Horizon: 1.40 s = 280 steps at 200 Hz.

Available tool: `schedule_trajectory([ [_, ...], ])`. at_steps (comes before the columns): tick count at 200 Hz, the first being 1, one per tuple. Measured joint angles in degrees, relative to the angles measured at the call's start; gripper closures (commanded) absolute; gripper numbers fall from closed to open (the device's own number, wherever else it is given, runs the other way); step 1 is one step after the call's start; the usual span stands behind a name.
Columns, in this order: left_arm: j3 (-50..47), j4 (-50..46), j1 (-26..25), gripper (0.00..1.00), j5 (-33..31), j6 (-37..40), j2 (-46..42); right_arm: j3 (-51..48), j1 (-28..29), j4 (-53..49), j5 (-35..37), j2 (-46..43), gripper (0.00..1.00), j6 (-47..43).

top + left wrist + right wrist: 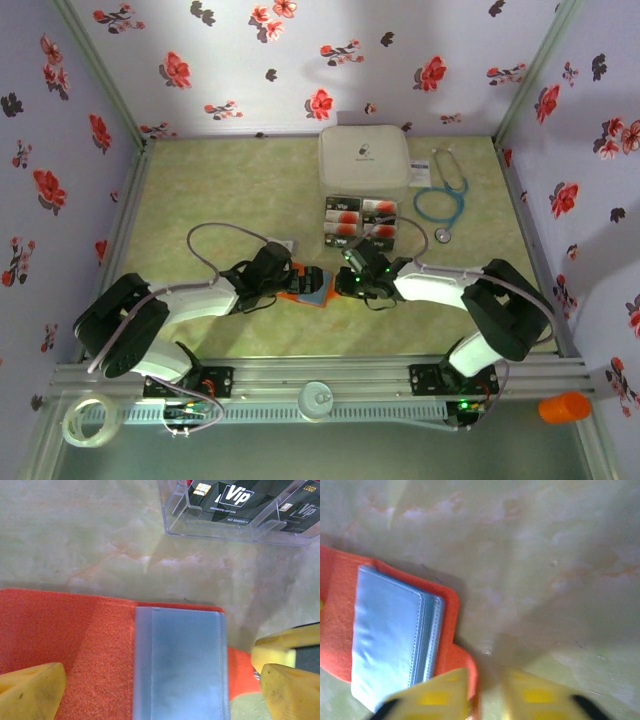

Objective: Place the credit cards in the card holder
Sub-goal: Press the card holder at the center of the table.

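Near centre, the wide-open left gripper [157, 687] should pin the card holder [90, 645] while the closed right gripper [487, 695] steadies its right edge

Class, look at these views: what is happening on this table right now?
An open orange card holder lies on the table. The left tool hangs wide open over it. The right tool is closed at its edge, though whether it grips is unclear. The cards sit in a clear tray beyond, none loaded yet.
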Motion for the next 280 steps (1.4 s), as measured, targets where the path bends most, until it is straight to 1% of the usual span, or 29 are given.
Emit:
schedule_trajectory([
  [36, 0.37, -0.61, 0.00, 0.00, -0.26, 0.09, 0.07, 0.37, -0.59, -0.68, 0.24, 0.07, 1.00, -1.14],
  [88, 1.20, -0.87, 0.00, 0.00, -0.24, 0.92, 0.83, 2.45, -4.81, -2.45, 0.33, 0.13, 1.00, -6.10],
  [117, 1.22, -0.85, -0.04, 0.00, -0.11, 0.94, 2.03, 3.45, -5.60, -2.43, -0.13, 1.29, 1.00, -7.63],
  [129, 1.31, -0.79, -0.09, 0.00, -0.11, 1.01, 2.69, 3.48, -5.60, -2.40, -0.26, 1.60, 0.90, -7.82],
  [136, 1.40, -0.63, -0.13, 0.00, -0.13, 1.09, 2.93, 3.48, -5.64, -2.43, -0.33, 1.66, 0.81, -7.98],
  [142, 1.51, -0.55, -0.17, 0.00, -0.13, 1.09, 3.06, 3.48, -5.64, -2.43, -0.46, 1.68, 0.77, -8.26],
  [148, 1.57, -0.35, -0.26, 0.00, -0.13, 1.09, 3.21, 3.48, -5.64, -2.43, -0.55, 1.68, 0.74, -8.24],
  [155, 1.62, -0.17, -0.33, 0.00, -0.13, 1.09, 3.34, 3.48, -5.64, -2.43, -0.57, 1.64, 0.74, -8.09],
  [170, 1.62, 0.11, -0.46, 0.00, -0.13, 1.09, 3.39, 3.48, -5.64, -2.49, -0.61, 1.14, 0.75, -7.89],
  [201, 1.62, 0.35, -0.55, 0.00, -0.15, 1.09, 3.48, 3.65, -5.64, -2.67, -0.76, -2.91, 0.87, -6.36],
  [224, 1.62, 0.46, -0.72, 0.00, -0.26, 1.09, 3.50, 5.11, -5.64, -2.62, -1.03, -4.24, 0.93, -4.70],
  [254, 1.62, 0.46, -0.76, 0.01, -0.31, 1.09, 3.50, 6.91, -5.31, -1.90, -1.60, -3.13, 0.96, -3.15],
  [280, 1.62, 0.46, -0.76, 0.00, -0.31, 1.11, 3.50, 8.70, -4.70, -0.42, -2.08, 1.09, 0.98, -2.08],
])
